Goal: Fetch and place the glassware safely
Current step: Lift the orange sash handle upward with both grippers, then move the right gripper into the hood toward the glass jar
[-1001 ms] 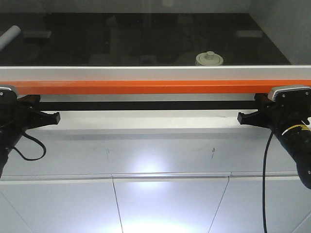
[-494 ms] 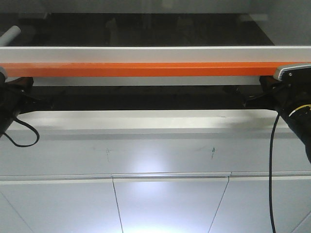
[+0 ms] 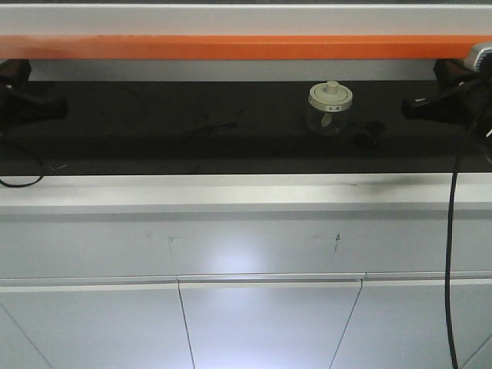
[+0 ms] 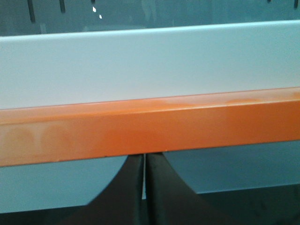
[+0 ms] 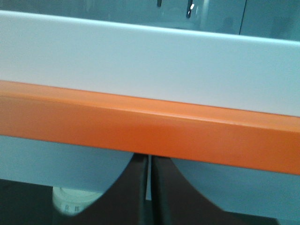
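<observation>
Jar in plain view, left of right claw

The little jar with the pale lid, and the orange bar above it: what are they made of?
The jar looks like clear glass: the dark bench shows through its body. Its lid is matte cream, ceramic or plastic, I cannot tell which. The orange bar seems painted or coated metal, smooth with a soft sheen.

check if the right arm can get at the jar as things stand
Probably yes. The jar stands in the open, the orange bar is above it, and nothing lies between it and the right gripper. That gripper is shut and up under the bar, so it must open first.
</observation>
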`<state>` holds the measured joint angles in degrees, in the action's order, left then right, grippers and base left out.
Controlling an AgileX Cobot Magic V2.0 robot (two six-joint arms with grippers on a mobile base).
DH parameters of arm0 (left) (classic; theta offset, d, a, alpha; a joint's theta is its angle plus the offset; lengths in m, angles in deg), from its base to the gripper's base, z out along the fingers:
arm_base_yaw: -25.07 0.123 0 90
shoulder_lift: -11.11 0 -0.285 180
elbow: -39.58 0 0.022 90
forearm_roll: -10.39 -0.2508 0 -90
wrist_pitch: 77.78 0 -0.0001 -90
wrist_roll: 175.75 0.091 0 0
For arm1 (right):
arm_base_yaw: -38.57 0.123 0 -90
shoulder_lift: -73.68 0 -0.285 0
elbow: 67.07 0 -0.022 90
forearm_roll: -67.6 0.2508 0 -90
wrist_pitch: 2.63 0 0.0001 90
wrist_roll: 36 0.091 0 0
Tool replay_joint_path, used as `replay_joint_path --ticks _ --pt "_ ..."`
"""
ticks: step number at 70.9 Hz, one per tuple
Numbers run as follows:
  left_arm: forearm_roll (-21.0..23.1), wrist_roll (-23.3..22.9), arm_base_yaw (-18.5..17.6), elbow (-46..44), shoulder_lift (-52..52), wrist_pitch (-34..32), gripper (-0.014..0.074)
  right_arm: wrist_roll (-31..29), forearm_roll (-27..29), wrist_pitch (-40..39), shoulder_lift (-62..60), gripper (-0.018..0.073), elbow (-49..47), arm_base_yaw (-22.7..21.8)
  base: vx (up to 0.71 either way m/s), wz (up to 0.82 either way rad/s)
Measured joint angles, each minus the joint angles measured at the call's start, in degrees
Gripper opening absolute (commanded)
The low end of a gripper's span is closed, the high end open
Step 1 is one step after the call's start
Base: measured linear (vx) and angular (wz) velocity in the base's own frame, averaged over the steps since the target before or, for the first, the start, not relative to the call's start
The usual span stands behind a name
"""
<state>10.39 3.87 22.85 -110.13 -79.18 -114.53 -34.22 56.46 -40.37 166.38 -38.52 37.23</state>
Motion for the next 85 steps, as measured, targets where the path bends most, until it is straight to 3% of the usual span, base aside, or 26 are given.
replay_joint_path --ticks 33,54,85 --pt "0.00 0.00 0.00 -5.79 7.29 3.53 -0.0007 0.00 -0.02 0.83 -7.52 0.0000 -4.48 0.00 0.00 0.00" --pt "-0.32 0.00 0.00 -5.79 9.92 9.64 -0.0007 1.28 -0.02 6.87 -9.74 0.0000 -4.48 0.00 0.00 0.00" --pt "-0.52 0.00 0.00 -4.95 22.76 32.10 -0.0007 5.24 -0.70 28.19 -20.68 0.0000 -4.48 0.00 0.00 0.00"
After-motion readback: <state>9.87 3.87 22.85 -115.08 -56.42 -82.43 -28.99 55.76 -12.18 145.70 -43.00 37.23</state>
